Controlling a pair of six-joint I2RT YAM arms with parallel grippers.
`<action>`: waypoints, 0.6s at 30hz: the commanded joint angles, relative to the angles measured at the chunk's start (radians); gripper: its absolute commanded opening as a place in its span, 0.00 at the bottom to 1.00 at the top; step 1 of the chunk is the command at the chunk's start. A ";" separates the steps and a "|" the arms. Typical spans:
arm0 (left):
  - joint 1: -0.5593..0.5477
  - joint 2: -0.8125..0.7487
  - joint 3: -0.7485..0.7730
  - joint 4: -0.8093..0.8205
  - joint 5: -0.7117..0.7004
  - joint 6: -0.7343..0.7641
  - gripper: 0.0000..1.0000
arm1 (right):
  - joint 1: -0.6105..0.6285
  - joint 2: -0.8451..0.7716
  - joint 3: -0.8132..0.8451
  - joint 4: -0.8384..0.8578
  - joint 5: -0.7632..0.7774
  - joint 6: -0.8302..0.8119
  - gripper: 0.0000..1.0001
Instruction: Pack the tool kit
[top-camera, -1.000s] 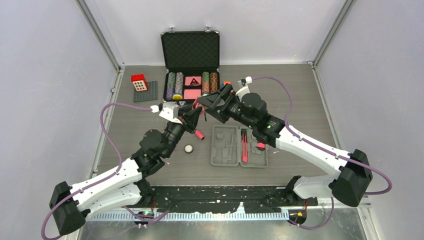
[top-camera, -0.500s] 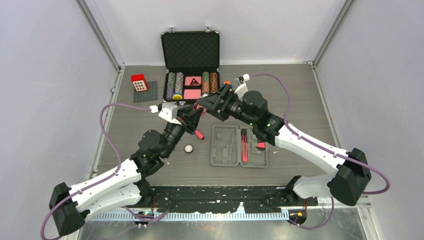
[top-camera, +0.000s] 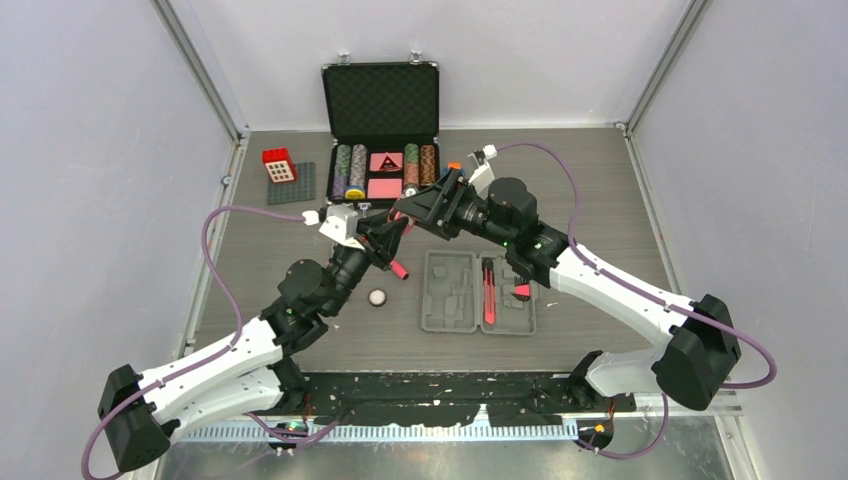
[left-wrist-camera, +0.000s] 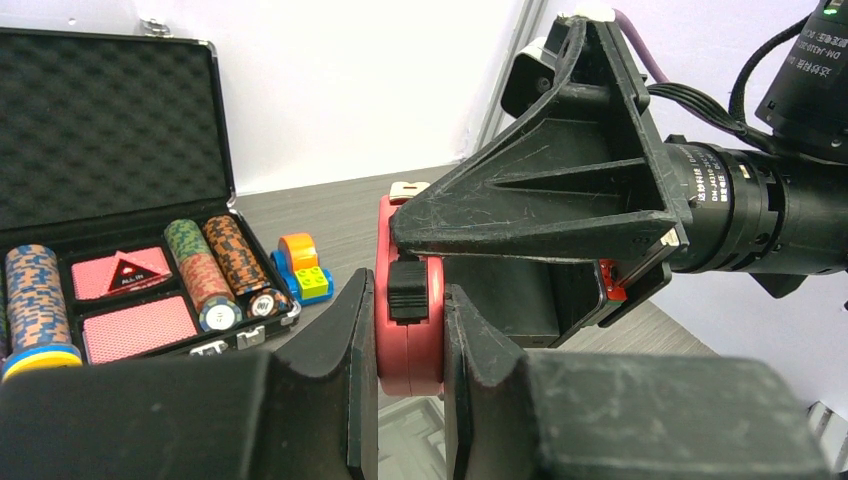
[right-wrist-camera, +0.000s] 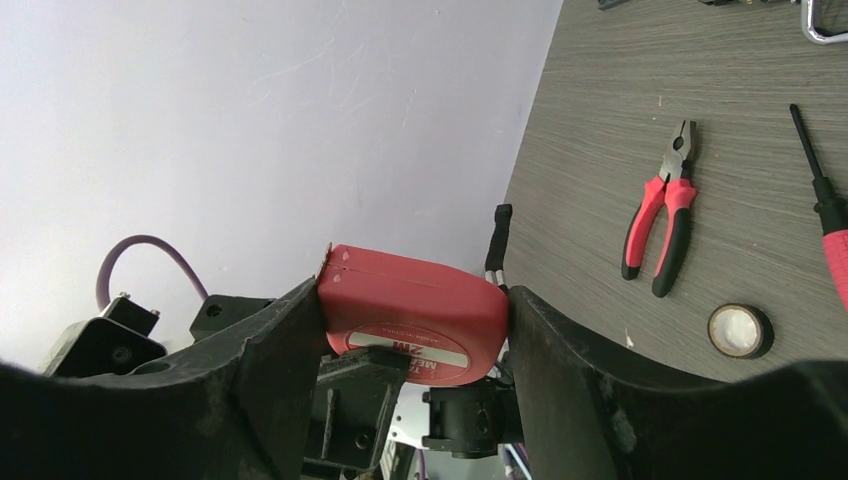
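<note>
The red tape measure (right-wrist-camera: 410, 315) was up in the air, over the table (top-camera: 600, 200), and not in the grey case (top-camera: 450, 295). Both arms met there, in the space between the grey case and the black chip case (top-camera: 380, 100) at the back. The left gripper (left-wrist-camera: 410, 300) had its two fingers shut tight on the flat sides of the tape measure, with the black button on the tape measure's edge facing the left wrist camera. The right gripper (right-wrist-camera: 412, 295) came at it from the other side. Its fingers stood wider apart, one at each end of the tape measure, and each one touched it. The grey case lay open and flat on the table, near the arms. A long red and black tool (top-camera: 488, 292) lay in its right half, but I could not tell which tool it was. The left half showed only bare grey slots. The pliers (right-wrist-camera: 660, 225) lay on the table, shut, and beside them lay the screwdriver (right-wrist-camera: 822, 205). A small black roll (right-wrist-camera: 740, 331) lay close to the pliers' handles. Far off at the back left sat a red toy block (top-camera: 279, 163) on a grey plate (top-camera: 300, 190).
</note>
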 joint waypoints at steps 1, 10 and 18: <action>-0.005 0.009 0.026 -0.022 0.002 0.005 0.33 | -0.025 -0.027 -0.010 0.002 -0.007 -0.067 0.29; -0.005 0.030 0.010 -0.070 -0.007 -0.071 0.74 | -0.160 -0.101 -0.057 -0.122 0.030 -0.271 0.22; -0.005 0.063 0.015 -0.232 -0.033 -0.186 0.82 | -0.256 -0.191 -0.080 -0.380 0.313 -0.726 0.22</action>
